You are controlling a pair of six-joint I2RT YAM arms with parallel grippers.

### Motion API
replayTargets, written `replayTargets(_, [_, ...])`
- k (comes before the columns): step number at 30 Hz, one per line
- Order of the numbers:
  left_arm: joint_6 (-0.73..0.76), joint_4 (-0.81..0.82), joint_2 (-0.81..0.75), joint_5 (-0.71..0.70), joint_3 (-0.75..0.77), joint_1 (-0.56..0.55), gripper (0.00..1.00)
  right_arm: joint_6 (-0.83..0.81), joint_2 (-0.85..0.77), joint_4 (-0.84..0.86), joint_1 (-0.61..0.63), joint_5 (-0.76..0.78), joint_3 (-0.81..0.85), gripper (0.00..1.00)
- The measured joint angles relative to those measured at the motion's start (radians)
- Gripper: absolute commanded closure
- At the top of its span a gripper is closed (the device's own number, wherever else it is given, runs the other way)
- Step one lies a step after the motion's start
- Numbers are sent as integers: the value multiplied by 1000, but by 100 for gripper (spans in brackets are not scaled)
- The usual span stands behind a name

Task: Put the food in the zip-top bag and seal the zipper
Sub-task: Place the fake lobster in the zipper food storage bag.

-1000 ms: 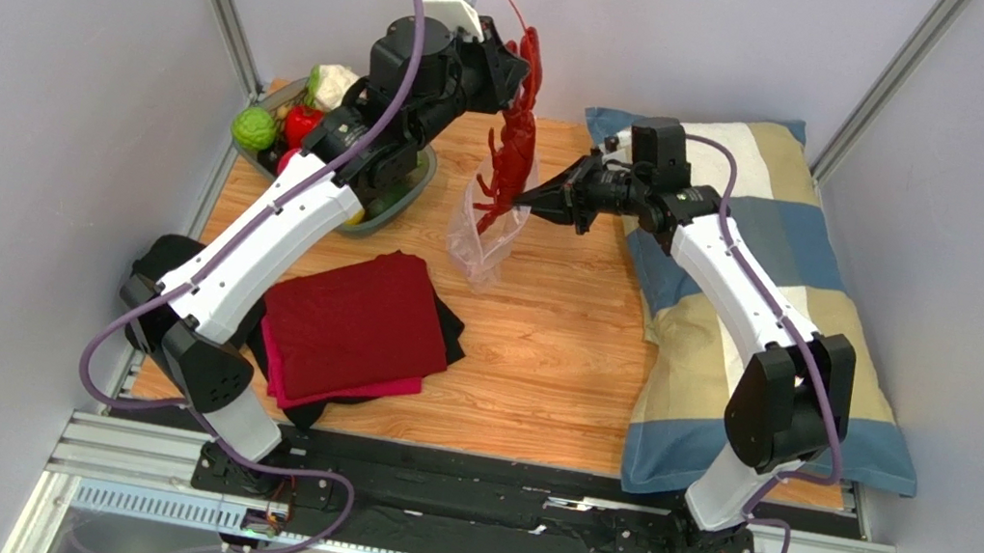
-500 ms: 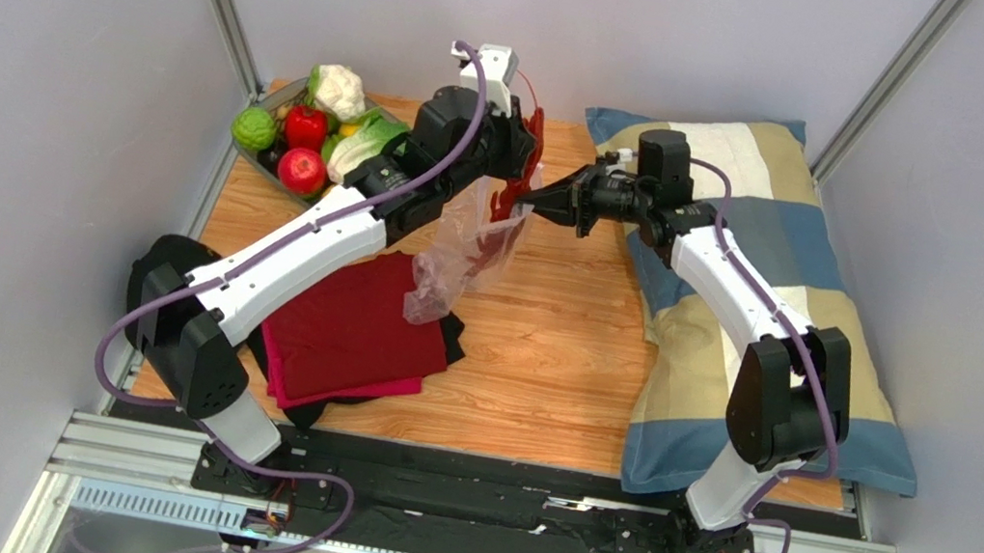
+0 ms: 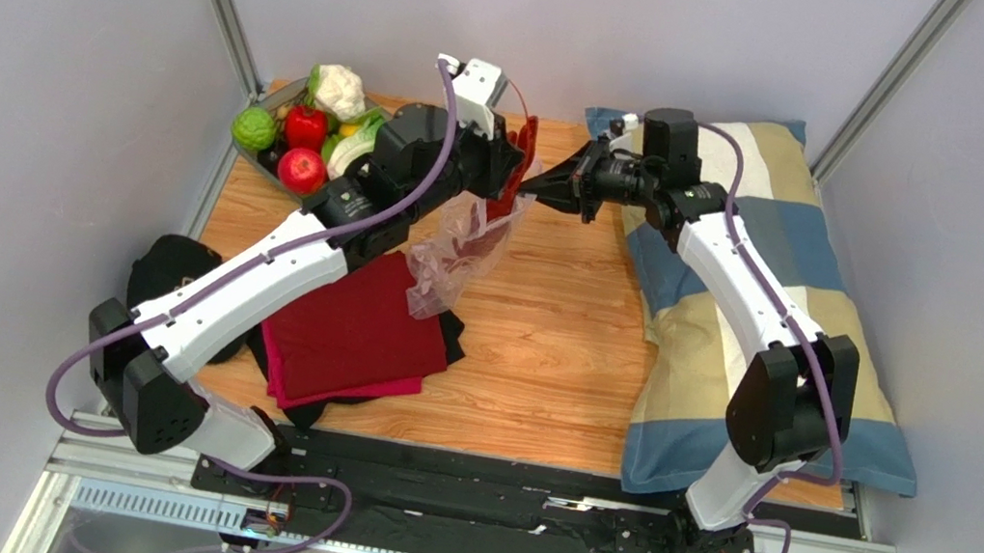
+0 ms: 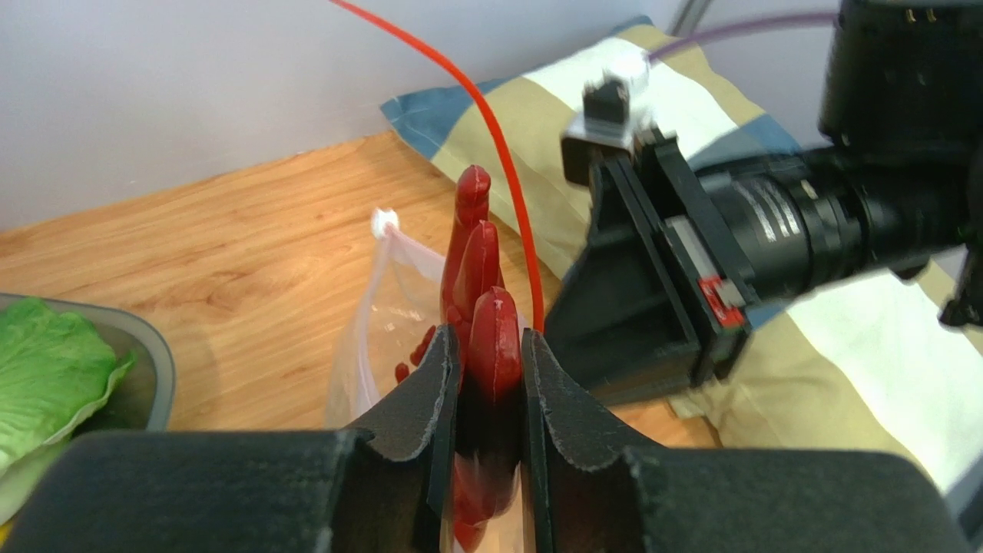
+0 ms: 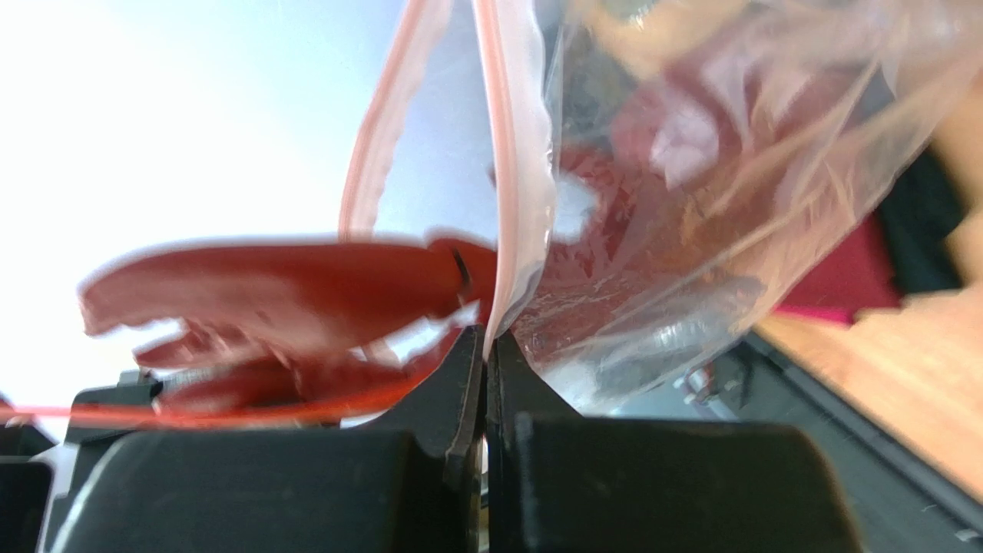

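Note:
The long dark-red lobster (image 4: 494, 334) is pinched between the fingers of my left gripper (image 4: 494, 346), its lower end down inside the clear zip-top bag (image 3: 455, 254). That bag hangs in the air above the wooden table (image 3: 549, 329), beside the left gripper (image 3: 510, 177). My right gripper (image 3: 529, 196) is shut on the bag's mouth edge. In the right wrist view its jaws (image 5: 486, 340) clamp the pinkish zipper (image 5: 516, 173), with the lobster (image 5: 289, 288) to the left and the crinkly bag (image 5: 715, 196) to the right. The green ball (image 3: 255, 127) and a red fruit (image 3: 302, 169) lie in the bin.
A grey bin (image 3: 268, 170) at the back left also holds a cauliflower (image 3: 338, 90) and lettuce (image 3: 356, 147). The folded dark-red cloth (image 3: 352, 322) lies on a black cloth under the left arm. A checked pillow (image 3: 754, 331) covers the table's right side.
My left gripper has come down from high above the bag and lowered the lobster into it. The bag now hangs towards the left.

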Motion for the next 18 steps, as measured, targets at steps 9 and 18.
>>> replayTargets(9, [29,-211,8,42,137,-18,100,-332,-30,-149,29,202,99,100])
replayTargets(18, [0,-456,108,8,351,-20,100,-630,-150,-177,136,434,99,100])
